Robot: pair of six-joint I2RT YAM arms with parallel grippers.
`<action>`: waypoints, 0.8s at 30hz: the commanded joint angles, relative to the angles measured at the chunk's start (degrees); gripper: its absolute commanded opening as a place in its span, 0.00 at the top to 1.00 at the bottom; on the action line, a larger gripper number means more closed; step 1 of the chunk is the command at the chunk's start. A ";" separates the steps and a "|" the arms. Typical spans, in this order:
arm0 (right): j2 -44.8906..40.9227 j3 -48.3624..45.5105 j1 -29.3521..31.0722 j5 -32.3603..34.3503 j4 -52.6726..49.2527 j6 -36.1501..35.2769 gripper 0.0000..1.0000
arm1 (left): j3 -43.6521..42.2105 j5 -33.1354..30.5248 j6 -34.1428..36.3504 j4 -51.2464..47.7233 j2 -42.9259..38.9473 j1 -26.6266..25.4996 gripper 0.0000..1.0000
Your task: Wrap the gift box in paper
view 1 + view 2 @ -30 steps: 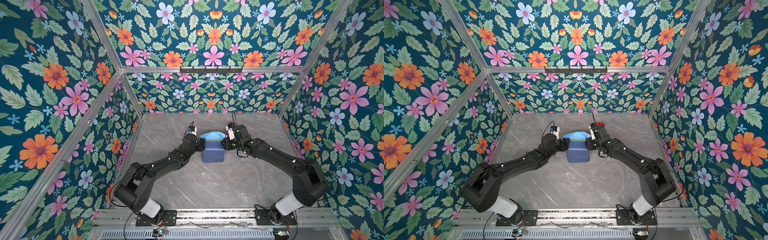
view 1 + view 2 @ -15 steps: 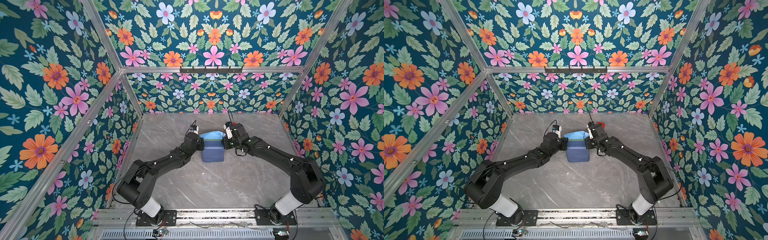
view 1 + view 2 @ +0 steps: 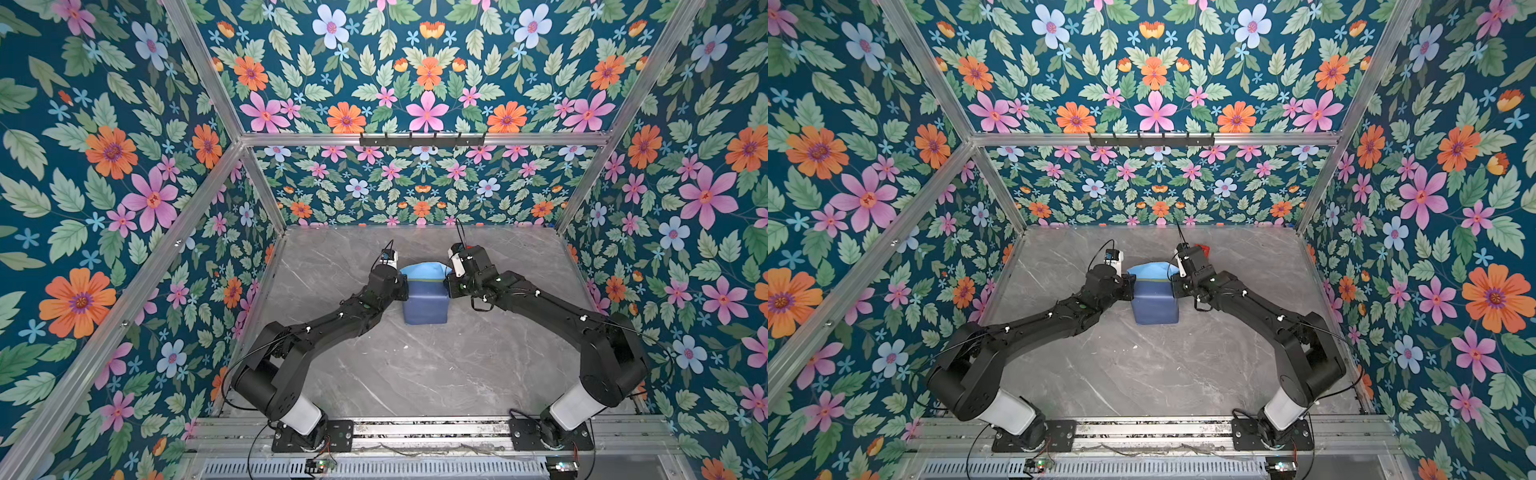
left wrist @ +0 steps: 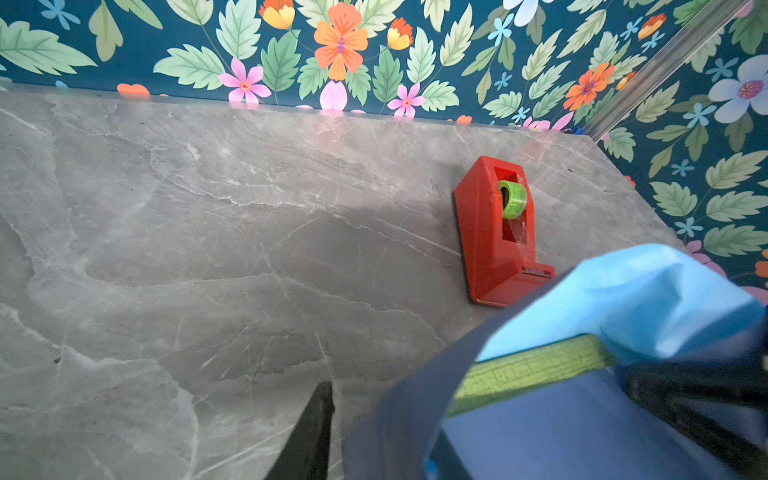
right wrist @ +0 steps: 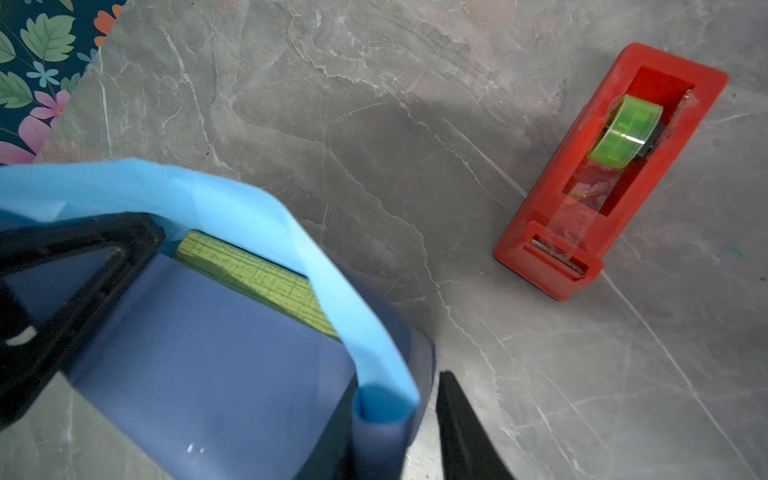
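- The left gripper (image 4: 476,380) is at the gift box's (image 4: 532,365) left end, jaws partway apart. One finger (image 4: 311,432) hangs outside the paper (image 3: 426,303) above bare table (image 3: 415,374), and the other is hidden by the paper.
- The paper's open end sits between those two fingers. Whether they pinch it or only straddle it cannot be told.
- The right gripper (image 5: 301,307) is at the box's right end and is also partly open. One slim finger is inside the paper's edge, while the other stands just outside the paper's rolled edge, close to it.
- Here too the sheet runs between the fingers, and no firm grip can be made out.
- The left arm (image 3: 332,320) reaches low across the table towards the box with its elbow swung outward. Its wrist is level with the box's upper edge.
- The right arm (image 3: 540,299) mirrors it from the other side, its forearm angling in to the box's right end.
- The gift box stands on the table between the two grippers, nearly all of it covered. The slate-blue face covers its front and top, and a light-blue flap rises along its far edge.
- Only a thin green strip of the box shows between the two flaps.
- A red tape dispenser (image 4: 494,232) with a green roll (image 5: 615,133) lies beyond the box's far right corner, not touching it.
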 commanded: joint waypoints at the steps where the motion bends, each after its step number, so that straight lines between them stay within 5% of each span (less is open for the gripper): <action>1: -0.25 0.52 0.09 1.21 -2.40 0.25 0.67 | -0.28 -0.31 0.77 -0.32 0.40 0.04 0.73; 15: 0.89 1.26 0.57 2.50 -3.14 1.80 0.92 | -1.43 0.36 -0.78 0.91 0.51 0.04 0.91; 24: 1.05 1.84 0.87 3.25 -3.10 2.98 0.95 | -1.24 0.42 -1.13 1.09 0.86 0.04 0.93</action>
